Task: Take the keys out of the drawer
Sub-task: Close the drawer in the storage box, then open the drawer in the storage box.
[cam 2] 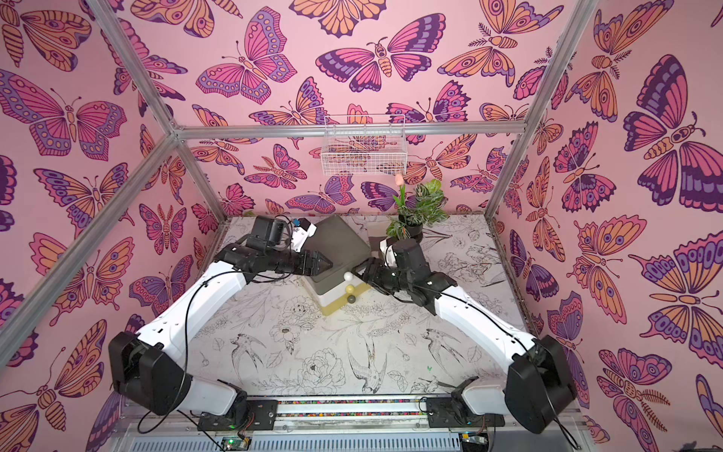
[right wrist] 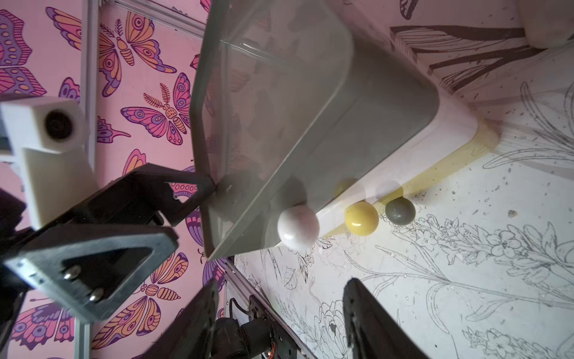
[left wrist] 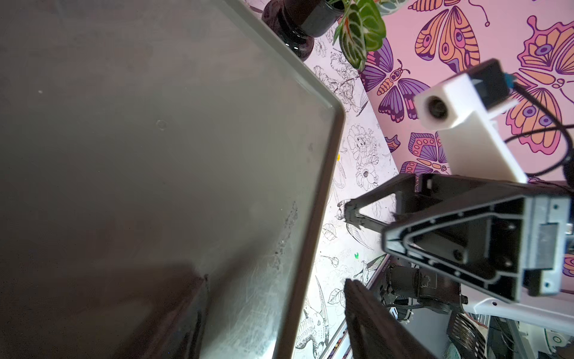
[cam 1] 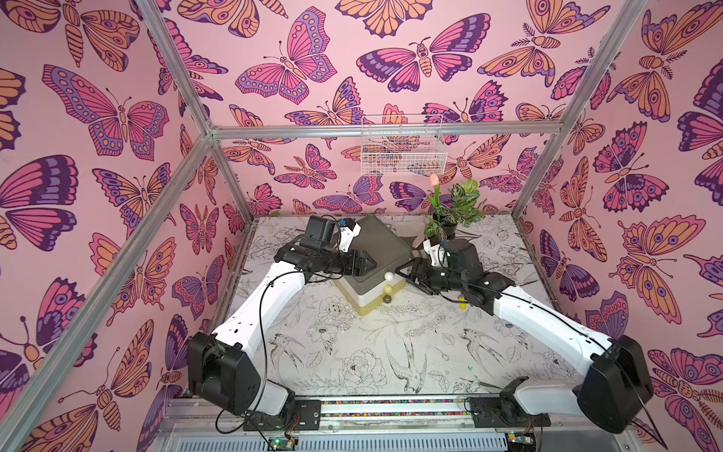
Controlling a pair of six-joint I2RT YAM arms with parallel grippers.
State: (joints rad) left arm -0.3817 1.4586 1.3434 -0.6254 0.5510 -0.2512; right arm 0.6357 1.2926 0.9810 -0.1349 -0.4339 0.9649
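Hovering beside the drawer box [cam 1: 373,238].
In both top views: holding left gripper [cam 1: 369,263] and right gripper [cam 1: 403,273] either side, fingers apart, gripping nothing. Left wrist: looking over its grey top [left wrist: 155,155]. Right wrist: facing white knob [right wrist: 298,228], yellow knob [right wrist: 361,218], grey knob [right wrist: 400,210]. Not seeing the keys; cannot tell where.

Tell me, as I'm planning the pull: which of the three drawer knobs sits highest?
The white knob: it tops the stack, with the yellow knob beneath it and the grey knob lowest.
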